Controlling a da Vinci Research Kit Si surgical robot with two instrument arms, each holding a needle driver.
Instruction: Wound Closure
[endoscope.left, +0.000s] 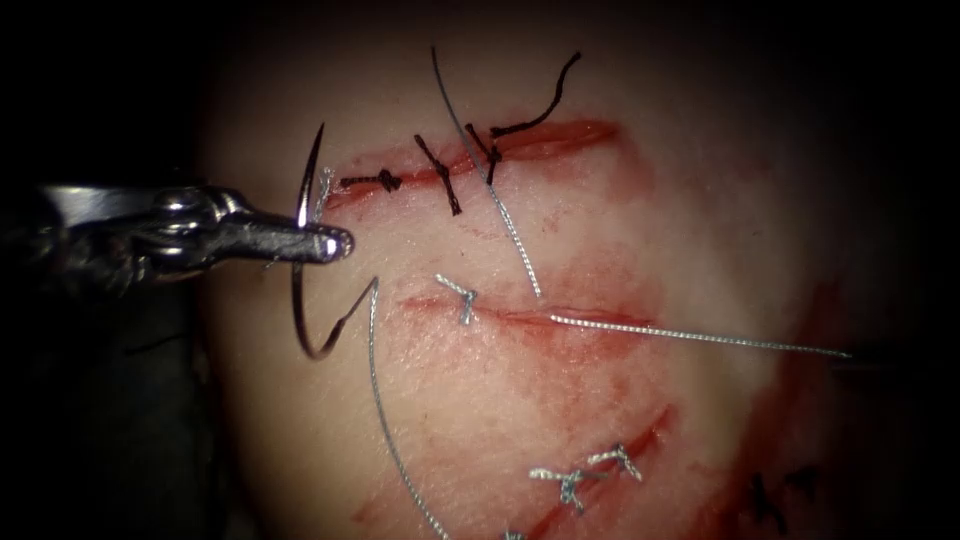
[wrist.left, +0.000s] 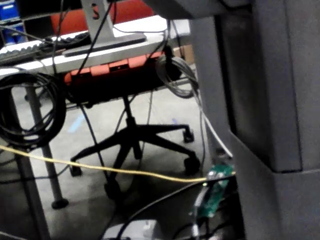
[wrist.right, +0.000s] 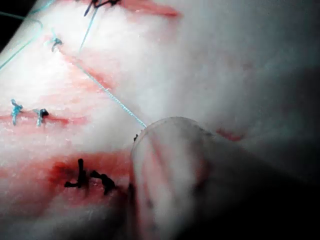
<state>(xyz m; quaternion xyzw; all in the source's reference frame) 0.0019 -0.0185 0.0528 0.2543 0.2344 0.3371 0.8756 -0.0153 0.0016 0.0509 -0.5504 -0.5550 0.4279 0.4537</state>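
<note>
A dim lab shows in the left wrist view: an office chair on the floor beside a desk hung with cables. In the endoscope view the tissue carries several stitched cuts. The left claw is closed on the needle near mid-curve, off the left end of the middle cut, clear of the tissue. Thread trails from the needle downward. Another thread strand runs from the cut rightward.
</note>
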